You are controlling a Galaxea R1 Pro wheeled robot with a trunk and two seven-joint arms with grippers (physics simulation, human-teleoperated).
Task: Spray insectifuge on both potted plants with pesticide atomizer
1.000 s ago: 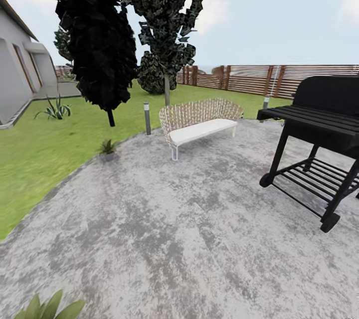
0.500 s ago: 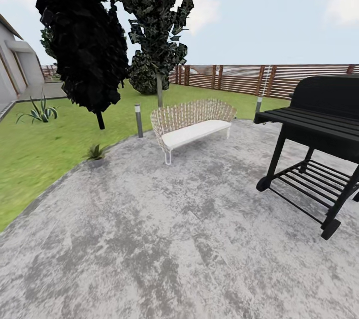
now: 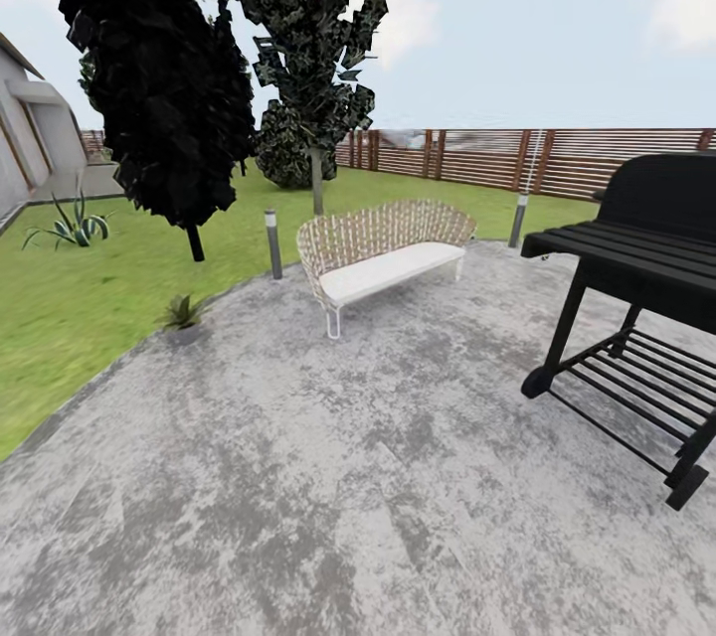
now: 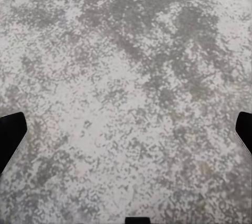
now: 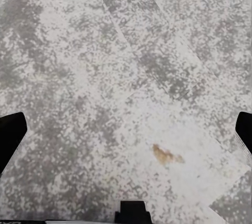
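Head view: round stone patio [image 3: 328, 477], lawn [image 3: 80, 308] at the left, slat fence [image 3: 557, 159] behind. Wicker bench [image 3: 383, 253] mid-frame, black grill [image 3: 636, 308] at the right, two grey bollard lamps [image 3: 271, 243] on the patio edge. One small potted plant [image 3: 182, 315] sits right at the patio rim where stone meets grass; low, leaves fanning up and out, too small to tell if it is one of the speckled rosettes. Spiky agave [image 3: 65, 229] far left near the house wall, not a target.

Atomizer: not seen, so its place, pointing and long axis cannot be told.

Left wrist view: left gripper [image 4: 126, 145] spread wide, fingertips at the frame edges, nothing between them, bare patio stone below. Right wrist view: right gripper [image 5: 126, 145] likewise spread and empty over stone with a small brown spot [image 5: 165, 153].

Judgement: both arms hang pointing down, likely a stowed travel pose while the base drives and the head scans. Search stage, pickup not started. Next need: find the bottle.
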